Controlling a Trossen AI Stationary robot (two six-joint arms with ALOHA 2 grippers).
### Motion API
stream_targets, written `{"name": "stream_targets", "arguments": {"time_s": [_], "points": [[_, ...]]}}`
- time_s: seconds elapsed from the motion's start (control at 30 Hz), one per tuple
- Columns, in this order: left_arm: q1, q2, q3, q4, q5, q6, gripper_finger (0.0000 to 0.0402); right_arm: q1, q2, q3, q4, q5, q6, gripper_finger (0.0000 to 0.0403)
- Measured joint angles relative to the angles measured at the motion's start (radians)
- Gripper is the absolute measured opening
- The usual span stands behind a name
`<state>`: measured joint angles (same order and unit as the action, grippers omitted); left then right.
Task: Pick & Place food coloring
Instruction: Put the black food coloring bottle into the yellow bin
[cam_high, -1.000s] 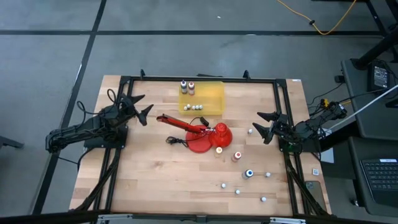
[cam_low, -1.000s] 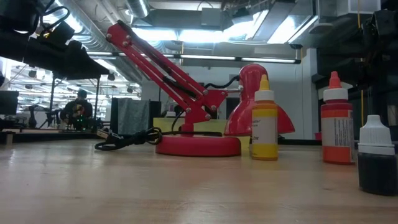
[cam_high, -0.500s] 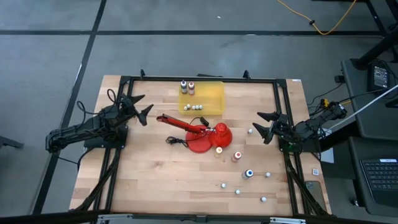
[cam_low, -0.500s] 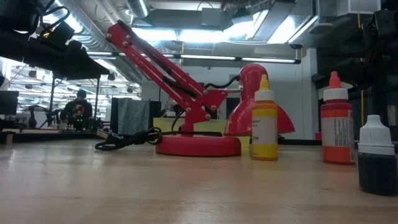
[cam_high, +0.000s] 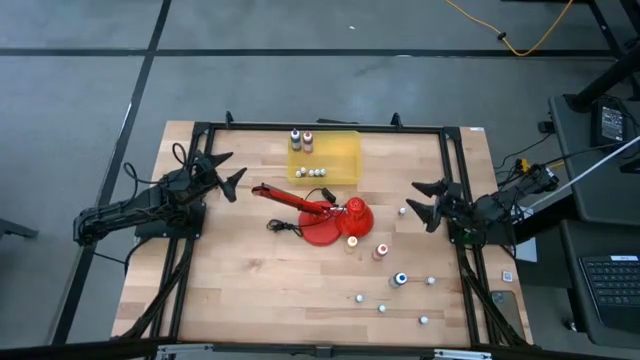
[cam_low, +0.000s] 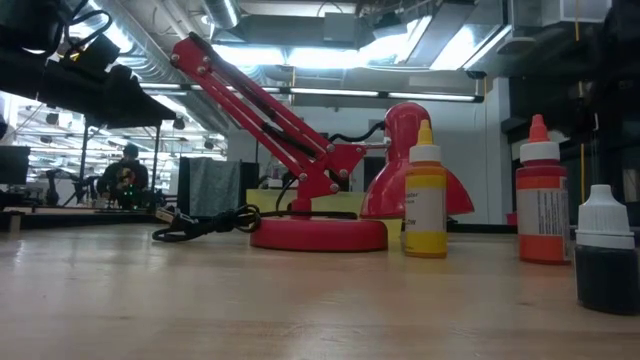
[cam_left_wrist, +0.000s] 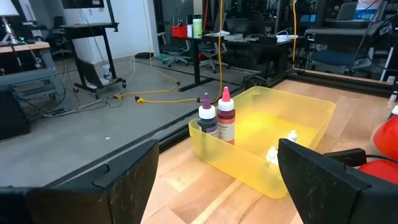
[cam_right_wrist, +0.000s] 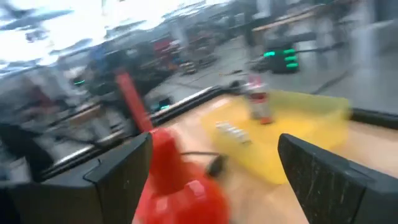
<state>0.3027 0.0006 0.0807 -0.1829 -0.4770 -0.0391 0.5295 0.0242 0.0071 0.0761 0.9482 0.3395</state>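
We count two larger food coloring bottles, purple (cam_left_wrist: 206, 113) and dark red (cam_left_wrist: 226, 116), already in the yellow bin (cam_high: 345, 160), while yellow (cam_low: 425, 195), orange-red (cam_low: 541, 196) and blue (cam_high: 401, 279) wait on the table, both the left gripper (cam_high: 226, 171) and the right gripper (cam_high: 427, 202) spread apart, empty.

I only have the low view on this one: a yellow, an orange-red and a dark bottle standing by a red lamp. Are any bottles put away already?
Observer: Yes. The left wrist view shows a purple bottle and a dark red bottle standing upright in one corner of the yellow bin.
Operator: Where is that bin?
Observer: In the high view it sits at the table's far edge, beyond the red lamp.
Operator: And the grippers?
Observer: The left gripper waits open at the table's left side, the right gripper open at its right side; neither holds anything.
Operator: Anything else loose?
Observer: Several small white-capped bottles stand scattered near the three larger bottles.
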Motion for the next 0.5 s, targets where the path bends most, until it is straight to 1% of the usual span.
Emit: {"name": "stream_targets", "arguments": {"time_s": [0.03, 0.1, 0.17, 0.27, 0.37, 0.43, 0.5], "points": [[0.000, 0.000, 0.000, 0.000, 0.000, 0.000, 0.0319, -0.012, 0.000, 0.000, 0.005, 0.025, -0.034, 0.0347], [0.000, 0.000, 0.000, 0.000, 0.000, 0.000, 0.0319, -0.039, 0.002, 0.002, 0.049, 0.026, -0.203, 0.0347], [0.000, 0.000, 0.000, 0.000, 0.000, 0.000, 0.0319, -0.073, 0.031, 0.028, 0.080, 0.026, -0.306, 0.0347], [0.000, 0.000, 0.000, 0.000, 0.000, 0.000, 0.0319, -0.137, 0.109, 0.106, 0.113, 0.019, -0.316, 0.0347], [0.000, 0.000, 0.000, 0.000, 0.000, 0.000, 0.0319, -0.194, 0.226, 0.192, 0.090, -0.022, -0.299, 0.0347], [0.000, 0.000, 0.000, 0.000, 0.000, 0.000, 0.0319, -0.227, 0.324, 0.276, 0.039, -0.044, -0.299, 0.0347], [0.000, 0.000, 0.000, 0.000, 0.000, 0.000, 0.0319, -0.256, 0.426, 0.375, -0.075, -0.072, -0.289, 0.0347]]}}
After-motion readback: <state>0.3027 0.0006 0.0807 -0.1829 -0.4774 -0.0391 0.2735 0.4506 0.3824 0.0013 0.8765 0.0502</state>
